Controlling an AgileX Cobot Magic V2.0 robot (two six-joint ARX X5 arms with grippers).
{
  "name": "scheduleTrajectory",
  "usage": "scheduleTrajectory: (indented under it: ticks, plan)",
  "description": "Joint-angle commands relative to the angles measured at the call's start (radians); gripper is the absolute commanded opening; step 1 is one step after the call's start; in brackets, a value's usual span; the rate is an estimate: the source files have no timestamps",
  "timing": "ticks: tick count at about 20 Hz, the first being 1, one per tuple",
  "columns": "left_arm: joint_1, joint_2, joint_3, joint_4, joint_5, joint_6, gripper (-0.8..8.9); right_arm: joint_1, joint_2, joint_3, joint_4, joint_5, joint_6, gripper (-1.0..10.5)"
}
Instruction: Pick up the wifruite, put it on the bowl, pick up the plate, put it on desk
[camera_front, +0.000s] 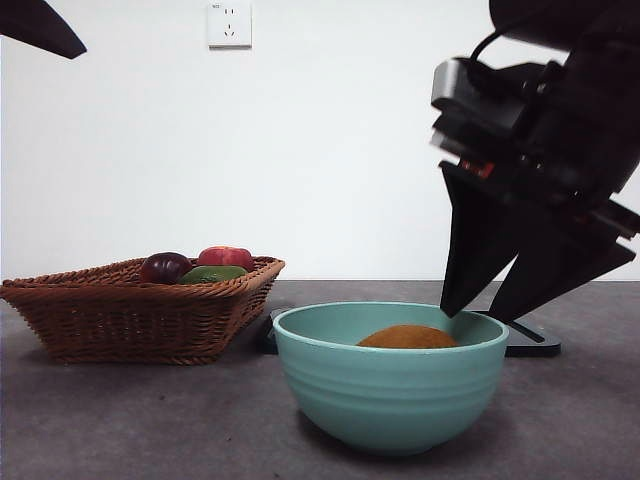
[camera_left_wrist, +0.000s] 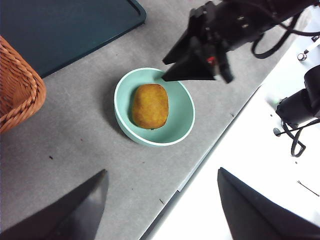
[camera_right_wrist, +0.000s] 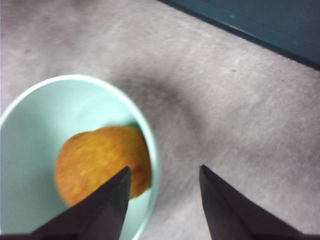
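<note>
One item placed: wifruite rests inside bowl. Right gripper parted, empty, above rim at 3 o'clock. Advice: lift clear, then approach plate edge squarely.

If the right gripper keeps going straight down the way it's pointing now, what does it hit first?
Probably the bowl: its rim sits just under the right gripper, whose open jaws straddle that edge. One jaw would go in toward the wifruite, the other outside toward the desk. Depth is unclear.
</note>
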Motion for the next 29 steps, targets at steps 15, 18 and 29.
scheduleTrajectory:
  ticks: [15,18,29]
  plan:
    - [-0.005,0.005,0.009,0.011,0.002,0.006,3.44,0.010,0.087,0.005,0.063,0.001,0.005,0.1]
    - [-0.005,0.005,0.009,0.011,0.002,0.005,3.44,0.010,0.085,0.005,0.071,-0.005,0.006,0.1]
    - [-0.005,0.005,0.009,0.011,0.002,0.021,3.44,0.009,0.029,0.055,0.040,0.004,0.006,0.1]
